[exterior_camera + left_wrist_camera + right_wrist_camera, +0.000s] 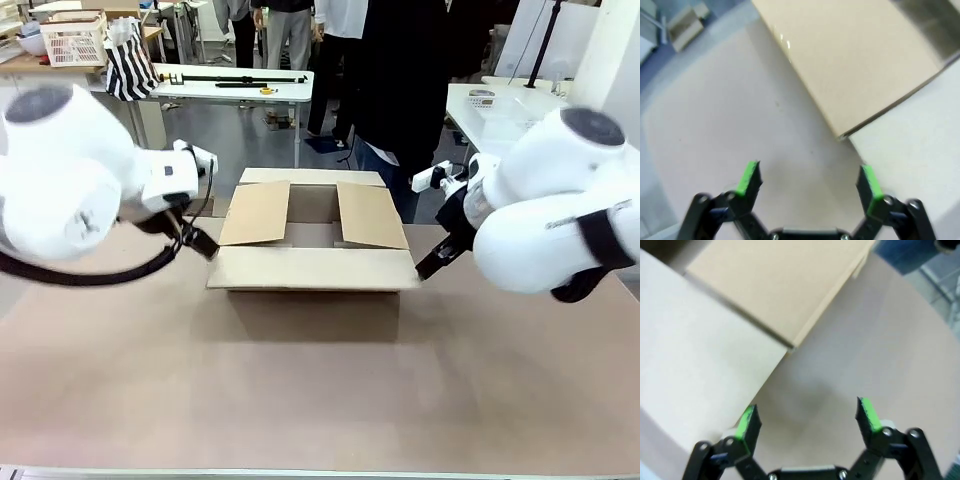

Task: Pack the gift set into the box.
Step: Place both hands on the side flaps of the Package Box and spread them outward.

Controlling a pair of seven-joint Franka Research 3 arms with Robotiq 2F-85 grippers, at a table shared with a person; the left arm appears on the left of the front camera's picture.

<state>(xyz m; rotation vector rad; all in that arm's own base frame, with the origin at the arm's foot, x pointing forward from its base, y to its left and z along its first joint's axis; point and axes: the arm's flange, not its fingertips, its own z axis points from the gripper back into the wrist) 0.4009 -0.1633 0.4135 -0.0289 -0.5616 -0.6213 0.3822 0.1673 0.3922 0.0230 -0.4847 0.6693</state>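
The left gripper [810, 177] hangs with its fingers spread wide and nothing between the green pads [749, 176]. In its wrist view a corner of the box [310, 268] lies just ahead of the fingertips, apart from them, with bare table [320, 400] beneath. In the front view this gripper sits just beside the carton's near left corner.

The brown cardboard carton stands in the middle of the table between the two sets of fingers, its four top flaps unfolded. The near flap is laid out flat toward the robot, the two side flaps slant over the opening, and the far flap lies away toward a person in dark clothes [400, 90] standing close behind. The side flaps and the low angle hide most of the inside, so it cannot be told whether the gift set is already in.

The right gripper [807, 417] hangs just off the carton's near right corner, its fingers likewise parted and empty. The flap edge runs ahead of the tips, untouched.

On this evidence the packing looks to be at an early or in-between stage: the box is open and neither gripper carries anything. Loading or closing appears to be ahead.

No brand, label or lettering can be read on the cardboard.
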